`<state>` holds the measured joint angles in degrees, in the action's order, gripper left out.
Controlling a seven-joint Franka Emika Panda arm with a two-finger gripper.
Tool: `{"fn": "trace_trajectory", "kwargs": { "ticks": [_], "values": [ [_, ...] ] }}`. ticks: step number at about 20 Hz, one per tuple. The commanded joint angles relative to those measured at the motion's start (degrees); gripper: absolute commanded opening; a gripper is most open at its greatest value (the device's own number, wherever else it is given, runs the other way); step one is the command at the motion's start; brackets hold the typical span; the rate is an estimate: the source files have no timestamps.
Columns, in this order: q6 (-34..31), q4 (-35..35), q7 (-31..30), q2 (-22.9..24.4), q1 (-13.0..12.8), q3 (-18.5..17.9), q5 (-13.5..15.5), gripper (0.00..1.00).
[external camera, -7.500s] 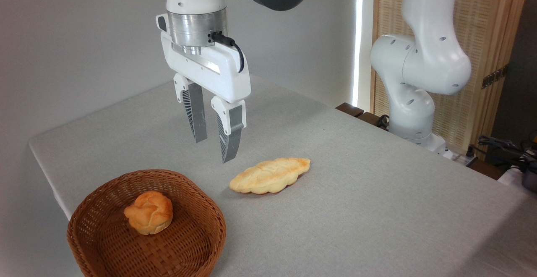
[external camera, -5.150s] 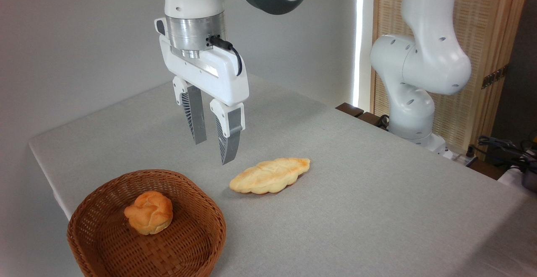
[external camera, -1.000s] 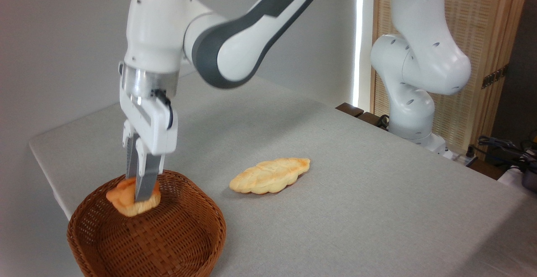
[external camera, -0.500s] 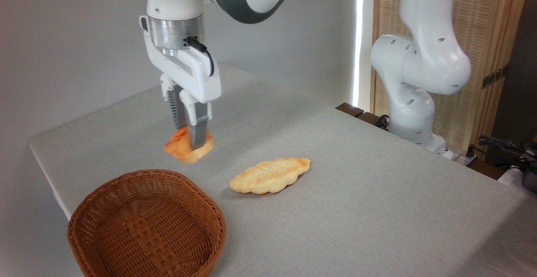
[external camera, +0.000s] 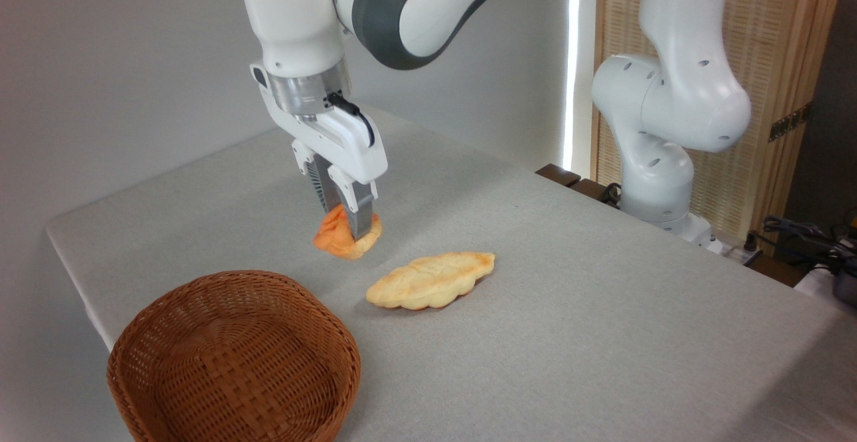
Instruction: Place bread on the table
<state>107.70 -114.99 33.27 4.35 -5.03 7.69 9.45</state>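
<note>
Where the table [external camera: 602,335] runs out at its near left corner sits the basket [external camera: 234,361] — below and to the left of the gripper [external camera: 348,228], well apart from it, nothing showing inside. Next comes the gripper itself, pointing down with its fingers [external camera: 362,214] pinched onto the bun [external camera: 335,240], which hangs low over the grey cloth; whether it touches the cloth I cannot tell. Just below and to the right of the gripper lies the loaf [external camera: 430,280], flat on the cloth, close to the bun but apart from it. Far off to the right stands a second robot arm, beyond the table's edge.
</note>
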Motion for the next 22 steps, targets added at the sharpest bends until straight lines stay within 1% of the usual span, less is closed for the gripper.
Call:
{"fn": "trace_trajectory", "kwargs": {
  "ticks": [1,6,9,13,15,18,22],
  "values": [
    [-0.5,-0.8,-0.6,-0.6,-0.6,-0.5,0.9,1.0],
    [0.1,-0.8,-0.5,-3.3,-0.7,-0.5,0.8,1.0],
    [-0.2,-0.8,-0.6,-4.0,-0.9,0.5,0.6,1.0],
    [0.0,-0.2,-0.5,-3.8,-0.9,0.6,0.3,1.0],
    [0.2,1.0,-0.5,-3.2,-0.9,0.1,-0.3,1.0],
    [0.8,4.2,-0.1,-2.9,-0.5,-0.2,-3.3,1.0],
    [5.7,5.4,-0.1,-2.7,-0.4,-2.4,-3.8,1.0]
  ]
}}
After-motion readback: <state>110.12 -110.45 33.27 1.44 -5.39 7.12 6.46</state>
